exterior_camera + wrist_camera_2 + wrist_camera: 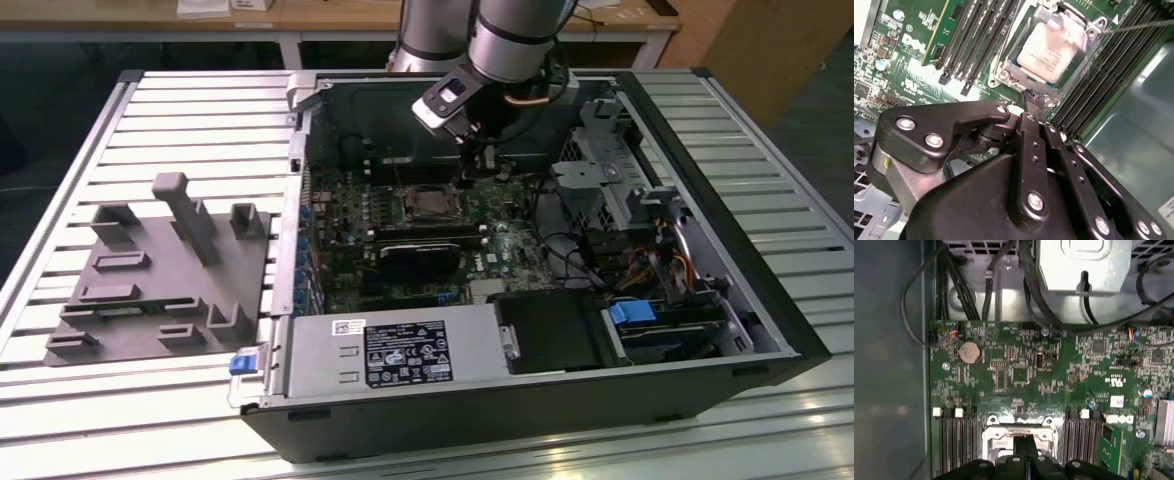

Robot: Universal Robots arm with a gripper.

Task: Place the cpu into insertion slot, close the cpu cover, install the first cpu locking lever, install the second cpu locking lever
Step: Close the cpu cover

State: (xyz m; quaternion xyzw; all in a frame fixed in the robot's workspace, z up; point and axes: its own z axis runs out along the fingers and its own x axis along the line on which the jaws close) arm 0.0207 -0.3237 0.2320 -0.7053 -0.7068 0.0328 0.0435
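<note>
- gripper (pixel 1030 100) clenched, fingertips pressed together, nothing visibly held; tips just beside the insertion slot (pixel 1002 75) rim
- cpu (pixel 1048 50) sits in the slot, silver top up
- cpu cover (pixel 1069 20) lies down around it

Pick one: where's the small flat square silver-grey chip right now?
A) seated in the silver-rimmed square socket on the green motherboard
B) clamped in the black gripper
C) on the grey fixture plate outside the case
A: in the second wrist view the silver-grey square cpu lies flat inside the silver-rimmed insertion slot, and the black gripper has its tips at the slot's edge, not around the chip.
</note>
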